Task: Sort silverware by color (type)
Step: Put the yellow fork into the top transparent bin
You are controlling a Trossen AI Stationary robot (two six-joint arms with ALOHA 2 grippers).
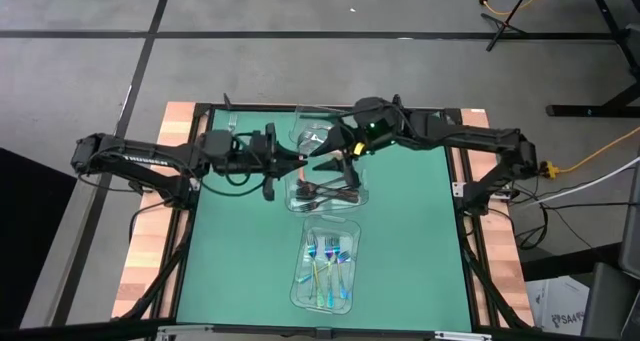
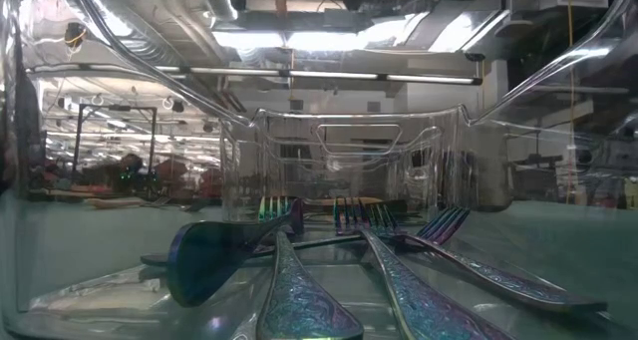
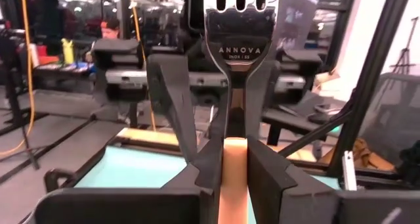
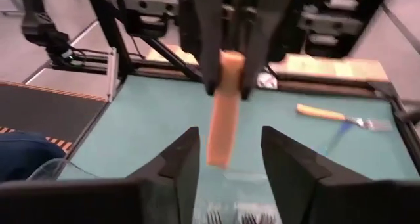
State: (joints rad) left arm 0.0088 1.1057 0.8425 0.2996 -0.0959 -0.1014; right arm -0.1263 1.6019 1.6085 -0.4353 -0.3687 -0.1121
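— Left gripper (image 3: pixel 236 161)?
— Clamped on the orange-handled fork (image 3: pixel 237 46), tines past its fingertips.
— And the right gripper (image 4: pixel 230 152)?
— Fingers spread, the handle hanging free between them, clear gaps either side.

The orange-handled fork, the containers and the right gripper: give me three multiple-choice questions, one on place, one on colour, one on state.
1. Where is the orange-handled fork stamped ANNOVA?
A. Lying in a container
B. In the left gripper
C. On the floor

2. What colour are the forks in the container lowest in the high view?
A. Orange
B. White
C. Iridescent blue-teal

3. How do the right gripper jaws stand?
A. Open
B. Shut on a dark fork
C. Shut on a container

Answers:
1 B, the left wrist view shows it clamped at the handle.
2 C, they shine blue-teal in the high and low views.
3 A, the right wrist view shows a wide gap between them.
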